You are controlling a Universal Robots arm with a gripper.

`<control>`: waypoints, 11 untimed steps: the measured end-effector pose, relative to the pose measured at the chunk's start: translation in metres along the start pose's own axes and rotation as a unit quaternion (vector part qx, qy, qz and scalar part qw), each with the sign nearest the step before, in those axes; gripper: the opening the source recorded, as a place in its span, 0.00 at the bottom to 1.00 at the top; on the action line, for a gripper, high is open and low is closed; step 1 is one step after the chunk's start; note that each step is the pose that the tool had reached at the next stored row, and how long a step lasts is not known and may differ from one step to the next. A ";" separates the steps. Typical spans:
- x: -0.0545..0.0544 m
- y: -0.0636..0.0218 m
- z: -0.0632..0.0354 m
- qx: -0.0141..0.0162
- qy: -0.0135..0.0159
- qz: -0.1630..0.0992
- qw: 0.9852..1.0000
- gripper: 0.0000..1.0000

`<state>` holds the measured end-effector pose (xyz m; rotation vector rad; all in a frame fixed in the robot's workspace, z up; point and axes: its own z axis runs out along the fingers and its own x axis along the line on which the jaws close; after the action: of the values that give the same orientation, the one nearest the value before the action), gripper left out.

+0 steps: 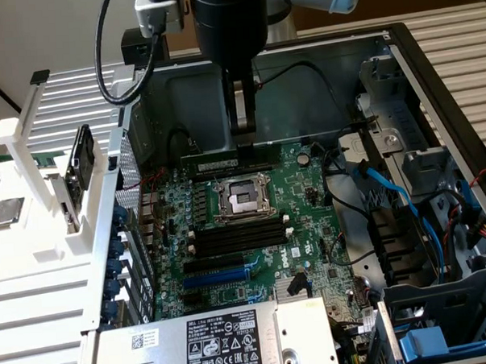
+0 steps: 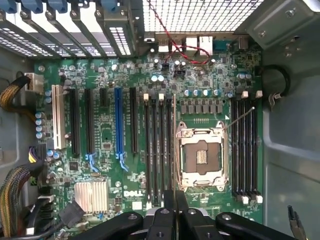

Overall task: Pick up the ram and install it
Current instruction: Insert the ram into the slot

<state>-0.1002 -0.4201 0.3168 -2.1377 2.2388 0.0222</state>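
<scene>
Gripping long thin green circuit-board ram stick [image 1: 219, 162] w/ clenched black gripper [image 1: 243, 136], arm is holding it at far side of silver square CPU socket [image 1: 242, 200].

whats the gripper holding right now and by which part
The gripper is shut on the ram, pinching its upper long edge near mid-length.

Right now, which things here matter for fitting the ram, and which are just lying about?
Job: gripper holding the ram; black memory slots.
Lying about: empty CPU socket; blue expansion slot; power supply; blue cables.
</scene>
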 end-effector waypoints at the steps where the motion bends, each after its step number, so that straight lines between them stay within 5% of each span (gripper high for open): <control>1: 0.001 0.0000 0.0018 0.000 0.000 0.000 1.000 0.12; 11: 0.006 0.0002 0.0198 0.000 0.000 -0.003 1.000 0.12</control>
<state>-0.1002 -0.4255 0.2968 -2.1450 2.2318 0.0225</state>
